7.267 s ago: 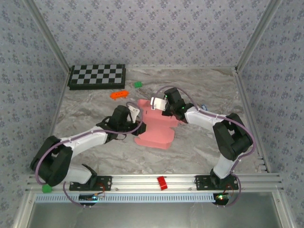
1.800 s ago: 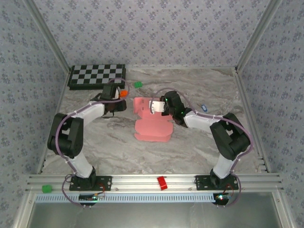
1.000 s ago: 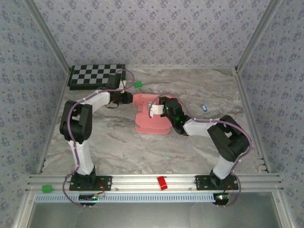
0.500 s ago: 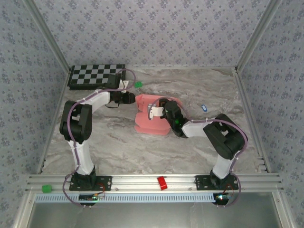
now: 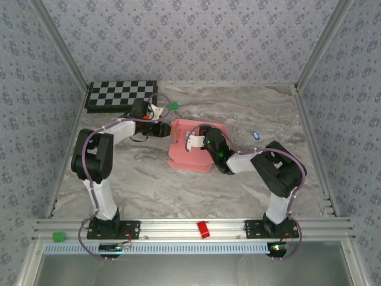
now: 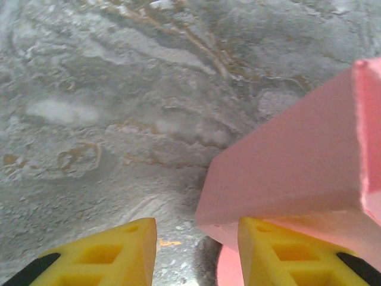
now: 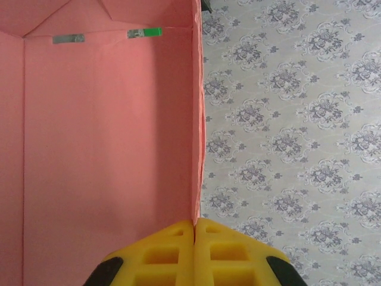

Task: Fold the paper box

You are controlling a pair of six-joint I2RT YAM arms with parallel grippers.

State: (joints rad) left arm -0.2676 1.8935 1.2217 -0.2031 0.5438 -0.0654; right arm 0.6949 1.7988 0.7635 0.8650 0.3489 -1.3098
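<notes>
The desk (image 5: 256, 113) looks like grey and white stone, with thin brown streaks running over it. Three walls stand round it: a back wall (image 5: 190, 42), a left wall (image 5: 30, 149) and a right wall (image 5: 354, 131). All of them wear pale blue-grey wallpaper (image 7: 286, 119) with little flower shapes. Shiny metal posts (image 5: 59, 47) lean up at the two back corners. A silver rail (image 5: 178, 226) runs along the near edge of the desk. The light is soft and even.
</notes>
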